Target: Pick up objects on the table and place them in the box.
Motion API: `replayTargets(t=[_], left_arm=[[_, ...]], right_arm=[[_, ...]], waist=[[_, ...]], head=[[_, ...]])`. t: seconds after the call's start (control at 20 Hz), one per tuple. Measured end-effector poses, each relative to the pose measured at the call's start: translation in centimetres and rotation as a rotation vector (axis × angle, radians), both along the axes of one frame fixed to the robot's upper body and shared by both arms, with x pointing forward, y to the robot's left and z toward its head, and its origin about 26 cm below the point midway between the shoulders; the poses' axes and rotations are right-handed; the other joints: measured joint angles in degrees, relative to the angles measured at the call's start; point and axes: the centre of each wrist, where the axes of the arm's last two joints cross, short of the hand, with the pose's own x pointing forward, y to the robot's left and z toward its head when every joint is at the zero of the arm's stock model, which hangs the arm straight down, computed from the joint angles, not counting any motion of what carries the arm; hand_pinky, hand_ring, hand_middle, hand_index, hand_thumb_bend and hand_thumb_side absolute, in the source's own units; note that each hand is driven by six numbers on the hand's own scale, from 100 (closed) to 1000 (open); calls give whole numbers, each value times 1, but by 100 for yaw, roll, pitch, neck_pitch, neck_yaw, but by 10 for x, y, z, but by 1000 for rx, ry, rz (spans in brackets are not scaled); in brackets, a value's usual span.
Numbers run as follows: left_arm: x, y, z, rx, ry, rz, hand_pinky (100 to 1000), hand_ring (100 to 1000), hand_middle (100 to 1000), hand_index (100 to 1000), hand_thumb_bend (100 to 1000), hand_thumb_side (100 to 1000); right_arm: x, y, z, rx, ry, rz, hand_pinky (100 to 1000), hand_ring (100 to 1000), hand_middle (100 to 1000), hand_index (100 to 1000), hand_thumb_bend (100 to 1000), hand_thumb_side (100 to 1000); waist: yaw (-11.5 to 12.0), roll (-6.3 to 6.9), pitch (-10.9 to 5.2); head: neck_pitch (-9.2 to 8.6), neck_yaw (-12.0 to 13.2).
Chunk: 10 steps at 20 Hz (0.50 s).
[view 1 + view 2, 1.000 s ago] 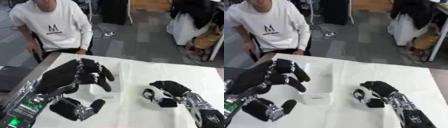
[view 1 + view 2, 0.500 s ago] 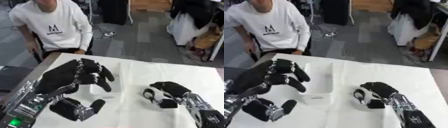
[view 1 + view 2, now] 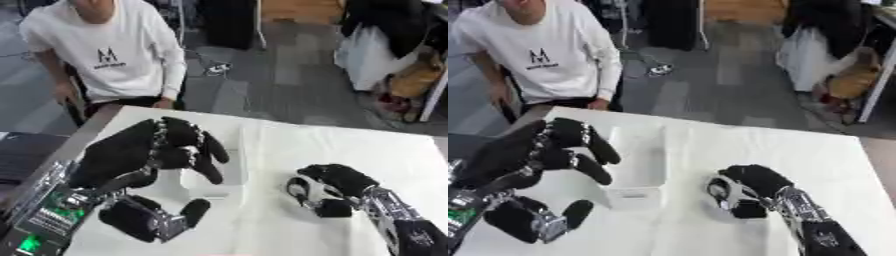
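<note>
black left hand [image 3: 531, 155] held up left of white box [image 3: 642, 170], fingers relaxed, apart; right hand [image 3: 337, 186] low on table [image 3: 350, 150], fingers curled, object unclear.

A lab or office room: grey floor [image 3: 289, 80], white-covered table [image 3: 798, 150], bags heaped by a wall.

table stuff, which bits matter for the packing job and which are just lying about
For the job:
white box
left hand, open, raised left of the box
right hand, curled, on the table

Just about:
white table cover
dark item at the left edge
</note>
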Motion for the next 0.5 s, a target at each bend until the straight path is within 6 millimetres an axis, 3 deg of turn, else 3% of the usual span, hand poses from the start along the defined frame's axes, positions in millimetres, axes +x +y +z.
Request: replayTargets(t=[0.5], left_arm=[[0,0,1,0,-3,-1,543,505,656,661,190,617]], right_arm=[[1,-2,-2,-1,-18,-11,838,824,861,999,203,1000]], waist=[[23,0,9]], head=[[-10,0]])
